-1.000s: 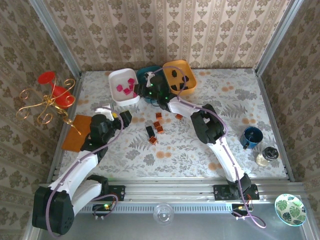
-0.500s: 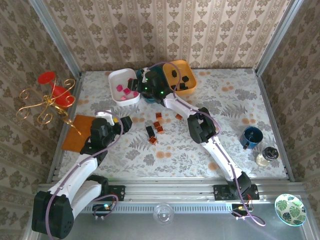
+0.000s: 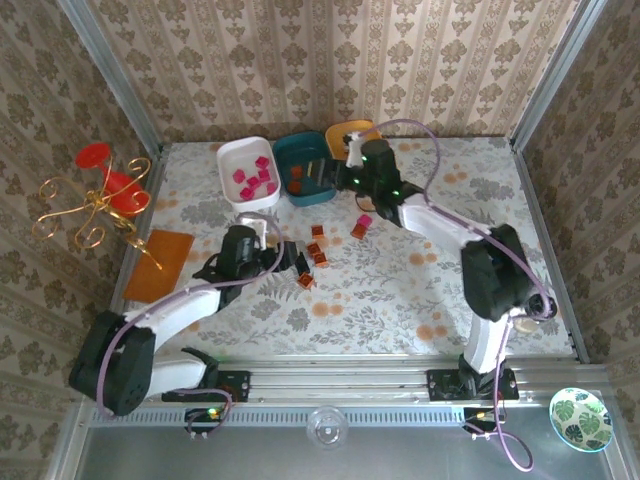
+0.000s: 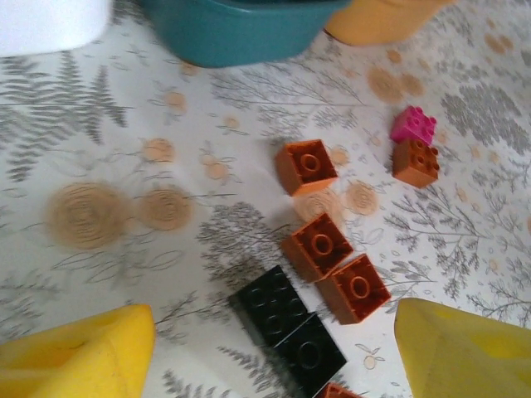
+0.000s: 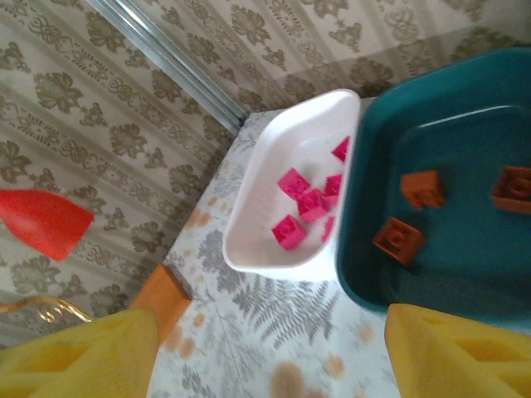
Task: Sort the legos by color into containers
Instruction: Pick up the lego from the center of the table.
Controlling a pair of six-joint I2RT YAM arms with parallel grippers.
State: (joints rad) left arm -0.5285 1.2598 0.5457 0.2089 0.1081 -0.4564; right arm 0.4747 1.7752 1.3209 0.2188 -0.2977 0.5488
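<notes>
While left pincer (image 4: 274, 336) hangs apart and empty over loose orange-red and black legos (image 4: 316, 245) on table (image 3: 400, 290), frame centre, right pincer (image 5: 270, 348), also apart and empty, sits near white tray (image 5: 259, 207) with pink blocks (image 5: 312, 201) and teal tray (image 5: 465, 166) with orange-red blocks (image 5: 398, 236), upper centre.

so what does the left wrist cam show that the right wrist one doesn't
Left wrist, not right: loose orange-red bricks, black bricks and one magenta brick on the tabletop. Right wrist, not left: pink legos inside the white tray, orange-red legos inside the teal tray. Both: those two trays and the floral tabletop.
</notes>
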